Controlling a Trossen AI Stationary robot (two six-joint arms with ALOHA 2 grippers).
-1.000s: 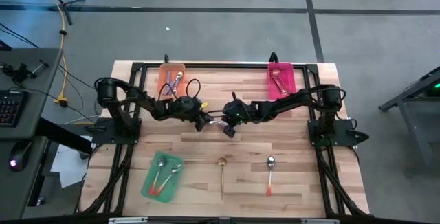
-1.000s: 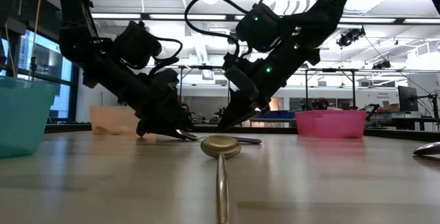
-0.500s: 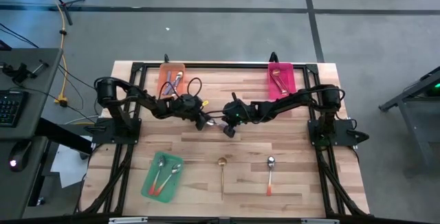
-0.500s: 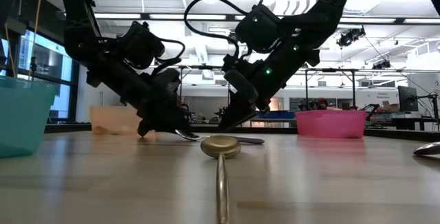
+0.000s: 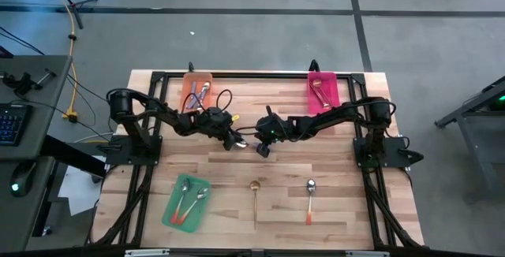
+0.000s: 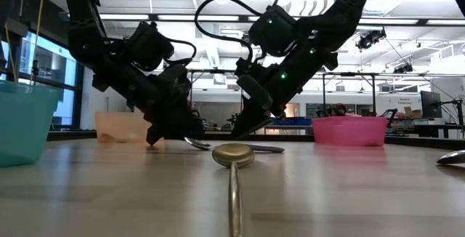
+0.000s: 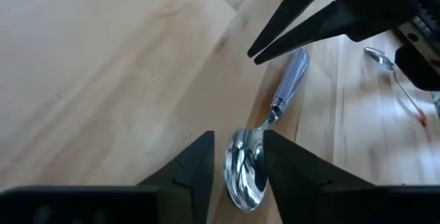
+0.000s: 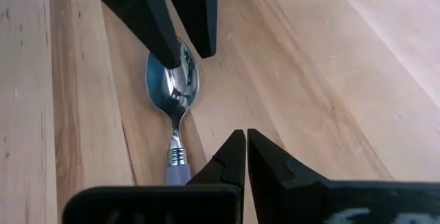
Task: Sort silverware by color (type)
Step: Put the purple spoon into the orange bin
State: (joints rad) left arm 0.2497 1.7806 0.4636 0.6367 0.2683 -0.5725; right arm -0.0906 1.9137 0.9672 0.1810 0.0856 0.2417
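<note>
Purple-blue-handled spoon lies mid-table in the high view, between left gripper and right gripper. Left wrist view: left fingers part-open, straddling the bowl, no grip visible, handle pointing away toward the right gripper. Right wrist view: right fingers nearly closed, empty, just above the handle end.

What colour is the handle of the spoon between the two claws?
Purple-blue; the spoon handle shows best in the left wrist view.

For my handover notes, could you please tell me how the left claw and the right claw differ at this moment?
The left claw is open, its fingers astride the bowl of the purple-blue-handled spoon; the right claw is shut, its tips together over that spoon's handle, gripping nothing. In the low view the left leans one way, the right the other. Both are at the table's middle, tips near the wood.
</note>
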